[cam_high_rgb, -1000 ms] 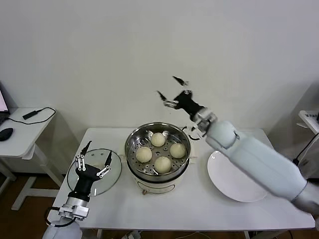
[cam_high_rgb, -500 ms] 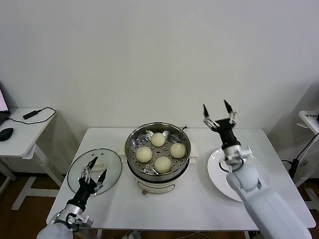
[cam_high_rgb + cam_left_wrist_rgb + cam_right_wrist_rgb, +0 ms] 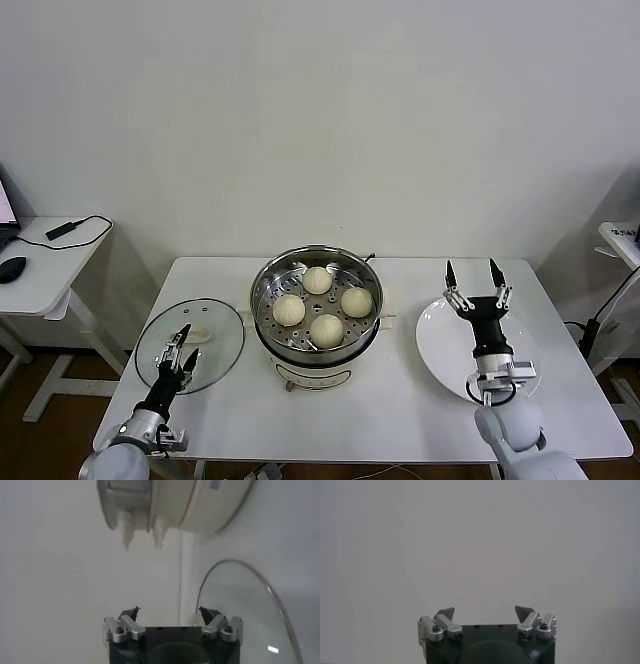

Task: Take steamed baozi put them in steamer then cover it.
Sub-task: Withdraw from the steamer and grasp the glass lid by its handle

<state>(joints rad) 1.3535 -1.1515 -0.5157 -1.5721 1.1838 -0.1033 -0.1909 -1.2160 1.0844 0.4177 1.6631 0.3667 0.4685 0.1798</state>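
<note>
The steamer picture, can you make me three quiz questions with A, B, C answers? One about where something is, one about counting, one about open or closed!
1. Where is the glass lid?
A. On the steamer
B. Flat on the table, on the robot's left of the steamer
C. On the white plate

2. How many baozi sit in the steamer?
A. Two
B. Three
C. Four

3. How is the right gripper, up above the plate?
A. Open and empty
B. Shut on a baozi
C. Shut on the lid

Answers:
1. B, the lid lies near the left gripper and the steamer is uncovered.
2. C, four buns show on the holed tray.
3. A, its fingers stand apart with nothing between them.
</note>
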